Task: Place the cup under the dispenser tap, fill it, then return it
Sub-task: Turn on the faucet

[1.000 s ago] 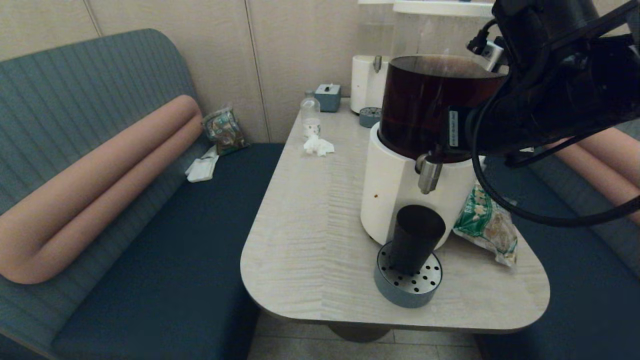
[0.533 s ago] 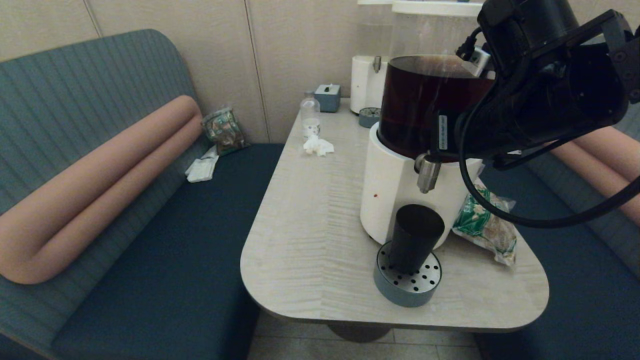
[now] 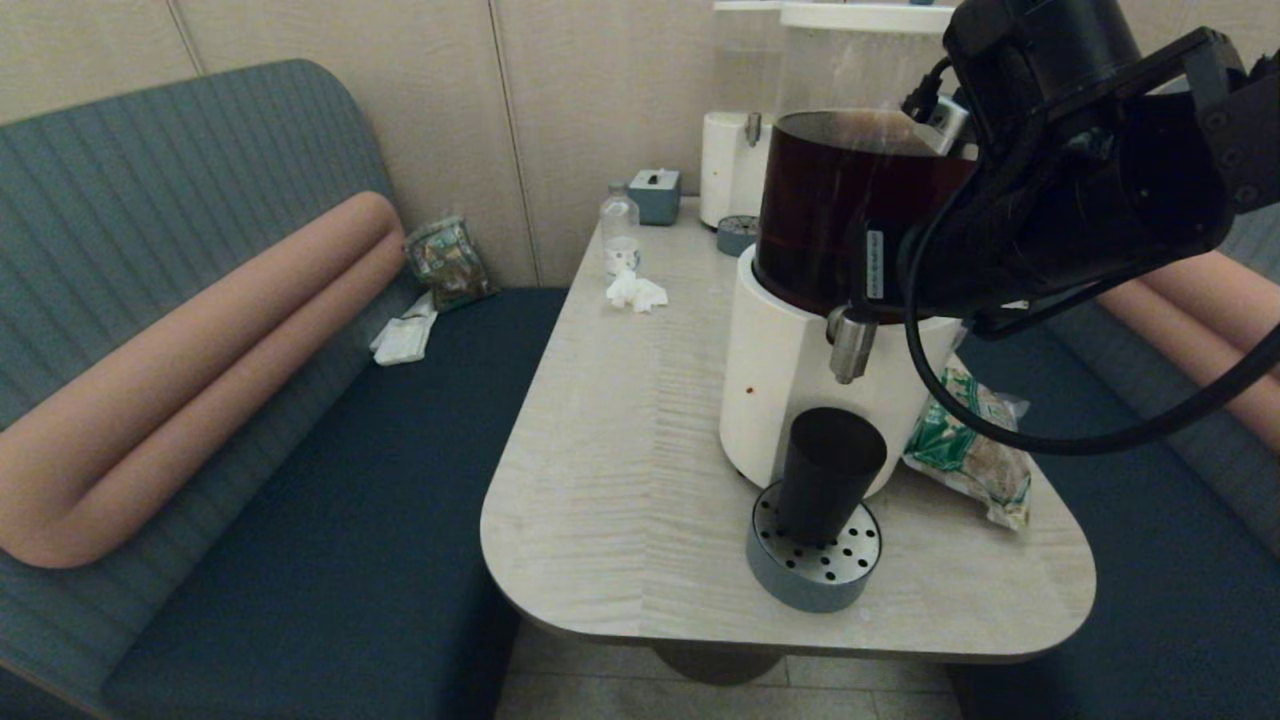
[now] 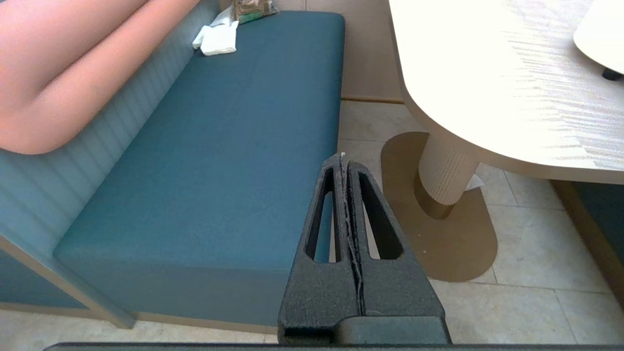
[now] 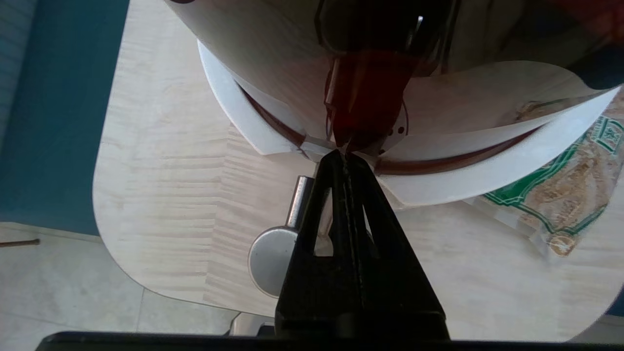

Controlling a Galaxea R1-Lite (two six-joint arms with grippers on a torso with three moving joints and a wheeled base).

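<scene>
The black cup (image 3: 830,475) stands upright on a round perforated drip tray (image 3: 812,575), directly below the steel dispenser tap (image 3: 850,345). The tap juts from the white base (image 3: 780,370) under the tank of dark brown liquid (image 3: 830,210). My right arm (image 3: 1060,200) hangs over the tap, against the tank's front. In the right wrist view my right gripper (image 5: 343,152) is shut and empty, its tip at the rim of the base, with the tap's round top (image 5: 273,261) just beside the fingers. The fingers hide the cup there. My left gripper (image 4: 342,158) is shut and held up in front of the gap between bench and table.
A green snack bag (image 3: 965,450) lies right of the dispenser. At the table's far end are a paler dispenser (image 3: 730,165), a clear bottle (image 3: 620,230), a crumpled tissue (image 3: 635,292) and a tissue box (image 3: 656,192). Blue benches (image 4: 219,146) flank the table (image 3: 620,450).
My right arm has shifted only slightly left at the tank's front, still over the tap. The cup has stayed on the drip tray.
</scene>
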